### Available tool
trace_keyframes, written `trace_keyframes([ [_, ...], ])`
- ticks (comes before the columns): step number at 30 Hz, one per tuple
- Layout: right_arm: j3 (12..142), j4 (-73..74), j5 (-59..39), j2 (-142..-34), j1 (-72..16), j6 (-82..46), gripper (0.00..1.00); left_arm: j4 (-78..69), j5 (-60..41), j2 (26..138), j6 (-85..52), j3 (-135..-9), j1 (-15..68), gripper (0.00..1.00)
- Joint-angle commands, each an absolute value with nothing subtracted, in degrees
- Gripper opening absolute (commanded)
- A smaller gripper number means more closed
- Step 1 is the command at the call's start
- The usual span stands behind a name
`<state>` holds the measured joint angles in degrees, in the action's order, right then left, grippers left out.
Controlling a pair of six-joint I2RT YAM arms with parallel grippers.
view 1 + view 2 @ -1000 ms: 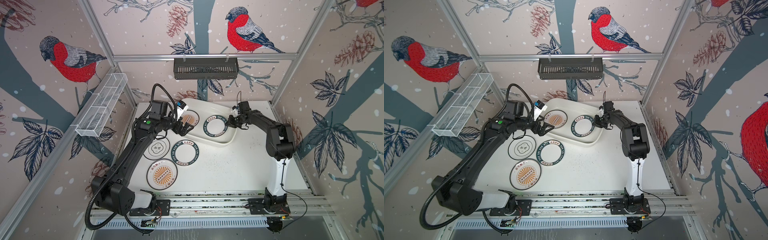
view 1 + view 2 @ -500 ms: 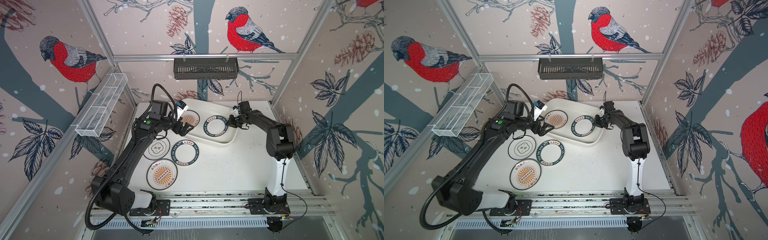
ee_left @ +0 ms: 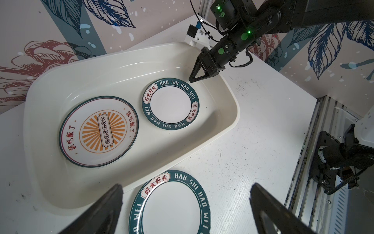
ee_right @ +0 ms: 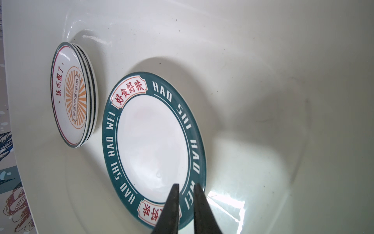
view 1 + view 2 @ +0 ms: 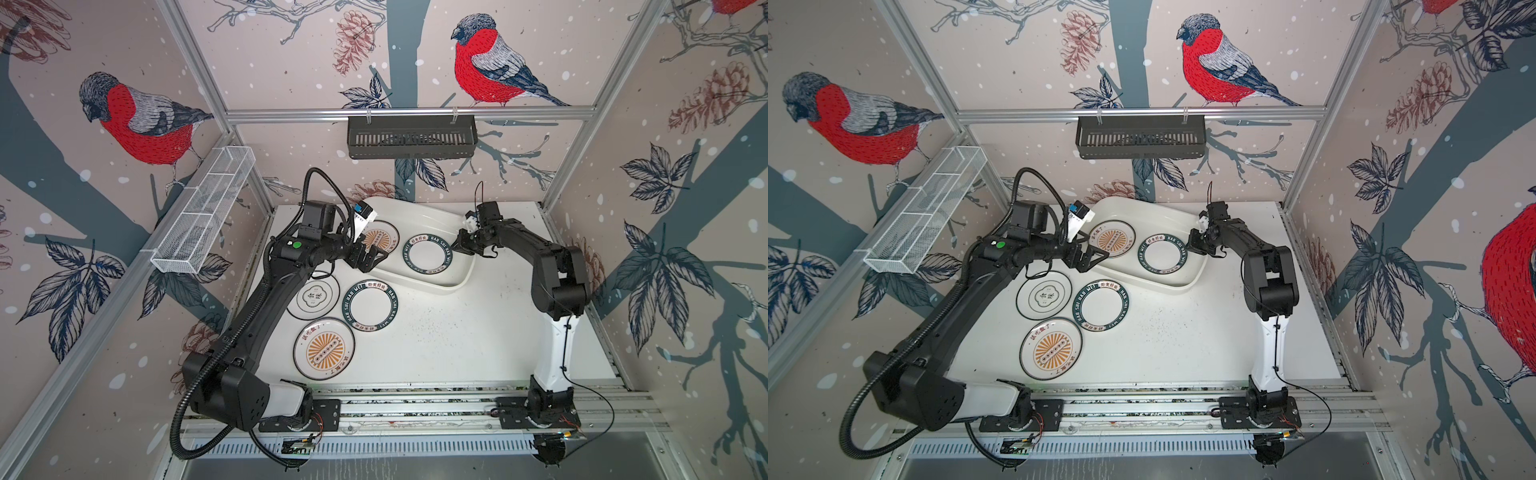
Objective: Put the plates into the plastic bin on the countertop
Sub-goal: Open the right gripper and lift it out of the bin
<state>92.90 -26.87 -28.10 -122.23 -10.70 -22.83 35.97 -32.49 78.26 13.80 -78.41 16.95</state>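
Note:
The white plastic bin (image 5: 419, 216) sits at the back of the countertop (image 5: 457, 332). In it lie a stack of sunburst plates (image 4: 68, 95) and one green-rimmed plate (image 5: 428, 253). My right gripper (image 4: 186, 185) hovers over that plate's rim, almost shut, with only a slit between its tips and nothing in it. My left gripper (image 3: 186, 186) stands wide open above the bin's near edge and a second green-rimmed plate (image 5: 371, 305) on the counter. A quatrefoil plate (image 5: 318, 296) and a sunburst plate (image 5: 324, 350) also lie on the counter, under the left arm.
A black slatted basket (image 5: 411, 135) hangs on the back wall. A white wire basket (image 5: 203, 216) hangs on the left rail. Aluminium rails (image 5: 415, 409) with both arm bases run along the front edge.

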Motion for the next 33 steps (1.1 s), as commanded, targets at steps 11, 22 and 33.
trace_keyframes([
  [11, 93.36, -26.66, -24.92, -118.54, -11.04, -23.99, 0.19, 34.28, -32.62, 78.07, 13.71, -78.27, 17.0, 0.97],
  [22, 84.33, -14.98, -23.99, -101.07, -12.97, -28.66, 0.2, 33.94, -27.82, 77.38, 13.8, -78.12, 17.01, 0.97],
  [33, 52.56, 4.44, -28.25, -74.78, -19.92, -32.38, 0.24, 32.37, -22.5, 76.46, 6.02, -73.67, 11.21, 0.97],
])
